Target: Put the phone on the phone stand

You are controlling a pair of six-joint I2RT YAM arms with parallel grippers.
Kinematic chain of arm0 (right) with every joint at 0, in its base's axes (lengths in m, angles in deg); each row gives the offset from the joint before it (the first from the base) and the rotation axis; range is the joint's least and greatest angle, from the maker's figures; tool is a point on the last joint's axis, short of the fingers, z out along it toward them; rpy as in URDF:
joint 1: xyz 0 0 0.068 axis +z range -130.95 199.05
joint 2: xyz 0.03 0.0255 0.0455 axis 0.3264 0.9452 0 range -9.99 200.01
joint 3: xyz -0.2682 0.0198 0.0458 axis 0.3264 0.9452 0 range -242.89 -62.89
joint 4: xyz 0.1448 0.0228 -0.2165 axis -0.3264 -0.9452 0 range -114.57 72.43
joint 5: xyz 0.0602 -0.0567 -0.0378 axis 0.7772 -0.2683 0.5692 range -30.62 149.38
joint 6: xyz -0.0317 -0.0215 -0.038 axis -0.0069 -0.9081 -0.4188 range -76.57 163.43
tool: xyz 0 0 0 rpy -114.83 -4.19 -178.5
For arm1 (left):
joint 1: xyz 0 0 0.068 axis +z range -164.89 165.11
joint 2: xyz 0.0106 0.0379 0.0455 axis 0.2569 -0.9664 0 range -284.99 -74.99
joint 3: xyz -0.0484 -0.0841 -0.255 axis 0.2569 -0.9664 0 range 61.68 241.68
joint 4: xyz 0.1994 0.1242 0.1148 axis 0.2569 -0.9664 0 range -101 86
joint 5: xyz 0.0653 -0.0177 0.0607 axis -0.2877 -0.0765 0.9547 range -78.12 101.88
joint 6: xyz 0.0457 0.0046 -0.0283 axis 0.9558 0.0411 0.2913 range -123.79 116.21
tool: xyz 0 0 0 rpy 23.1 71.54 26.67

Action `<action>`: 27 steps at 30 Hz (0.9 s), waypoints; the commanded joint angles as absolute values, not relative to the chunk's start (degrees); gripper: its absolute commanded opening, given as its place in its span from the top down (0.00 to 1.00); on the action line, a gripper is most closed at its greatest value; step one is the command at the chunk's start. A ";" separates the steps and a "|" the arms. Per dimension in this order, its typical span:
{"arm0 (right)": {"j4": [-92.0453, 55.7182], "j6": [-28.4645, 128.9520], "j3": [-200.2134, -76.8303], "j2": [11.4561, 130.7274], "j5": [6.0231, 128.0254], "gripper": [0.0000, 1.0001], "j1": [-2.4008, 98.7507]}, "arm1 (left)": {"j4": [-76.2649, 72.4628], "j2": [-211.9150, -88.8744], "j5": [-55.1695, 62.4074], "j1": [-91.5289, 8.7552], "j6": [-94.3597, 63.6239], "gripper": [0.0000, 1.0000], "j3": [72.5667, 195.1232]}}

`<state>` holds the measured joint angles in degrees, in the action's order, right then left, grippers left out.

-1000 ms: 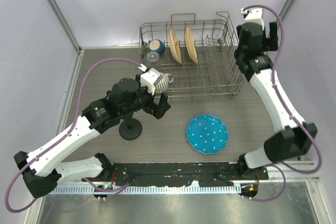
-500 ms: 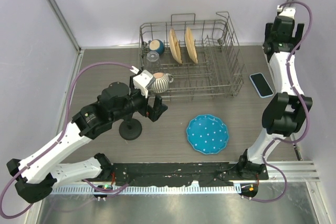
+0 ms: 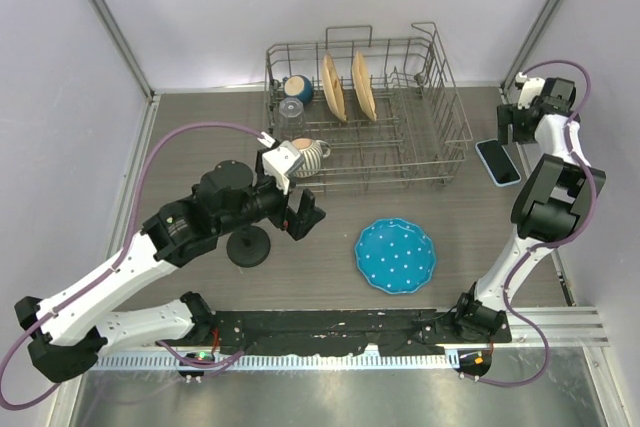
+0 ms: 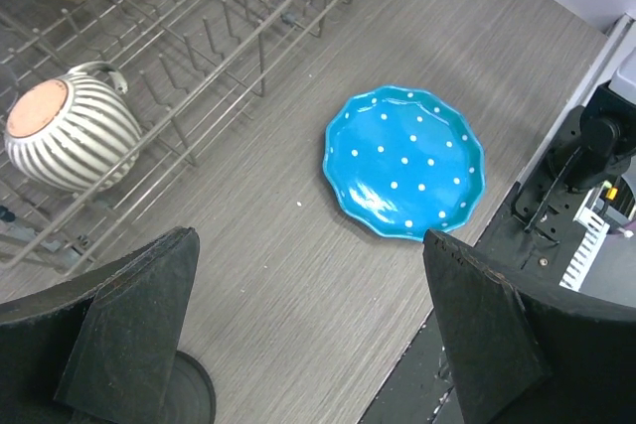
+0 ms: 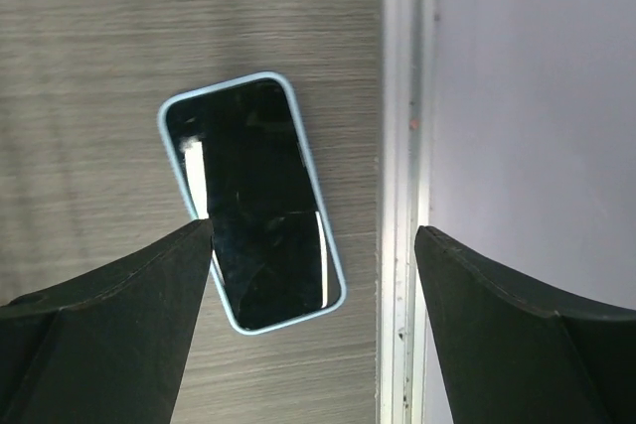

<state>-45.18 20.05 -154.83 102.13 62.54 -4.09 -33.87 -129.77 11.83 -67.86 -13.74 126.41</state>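
The phone (image 3: 497, 162), light blue rim and dark face, lies flat on the table at the far right, next to the metal side rail. In the right wrist view the phone (image 5: 253, 201) lies face up just ahead of my open, empty right gripper (image 5: 313, 330), which hovers above it (image 3: 511, 127). The black phone stand (image 3: 248, 245) stands at centre left, its round base (image 4: 189, 396) showing at the bottom of the left wrist view. My left gripper (image 3: 303, 215) is open and empty, held above the table just right of the stand (image 4: 313, 345).
A wire dish rack (image 3: 440, 152) at the back holds two wooden plates (image 3: 347, 87), a blue cup (image 3: 297, 88) and a striped mug (image 4: 70, 136). A blue dotted plate (image 3: 396, 255) lies on the table front centre. A metal rail (image 5: 402, 186) borders the phone's right.
My right arm has swung from the rack's back corner out to the right edge and come down over the phone, which was hidden behind it. My left gripper has shifted slightly.
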 commanded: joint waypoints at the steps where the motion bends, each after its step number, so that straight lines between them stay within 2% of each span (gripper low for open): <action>1: -47.71 12.68 -155.35 100.75 74.94 0.10 -4.59 | -32.13 -130.71 10.92 -68.59 -12.75 0.00 126.36; 3: -48.85 10.83 -155.70 101.02 75.03 0.06 -4.68 | -32.22 -131.06 10.65 -68.59 -12.75 0.00 126.54; 8: -49.38 12.48 -157.81 102.16 74.60 0.07 -4.68 | -32.13 -131.15 10.30 -69.73 -12.67 0.00 126.45; 11: -48.08 18.45 -158.42 103.91 69.42 0.09 -4.68 | -32.39 -130.98 10.30 -70.52 -12.31 0.00 126.54; 14: -45.96 32.41 -160.26 105.93 63.96 0.09 -5.38 | -32.48 -130.89 10.47 -71.05 -12.23 0.00 126.54; 21: -52.02 49.11 -171.86 114.01 63.98 0.09 -6.18 | -32.57 -131.06 10.21 -71.23 -12.31 0.00 126.71; 27: -36.66 61.61 -161.16 111.13 61.58 0.09 -6.00 | -32.66 -131.59 10.21 -71.14 -12.40 0.00 126.63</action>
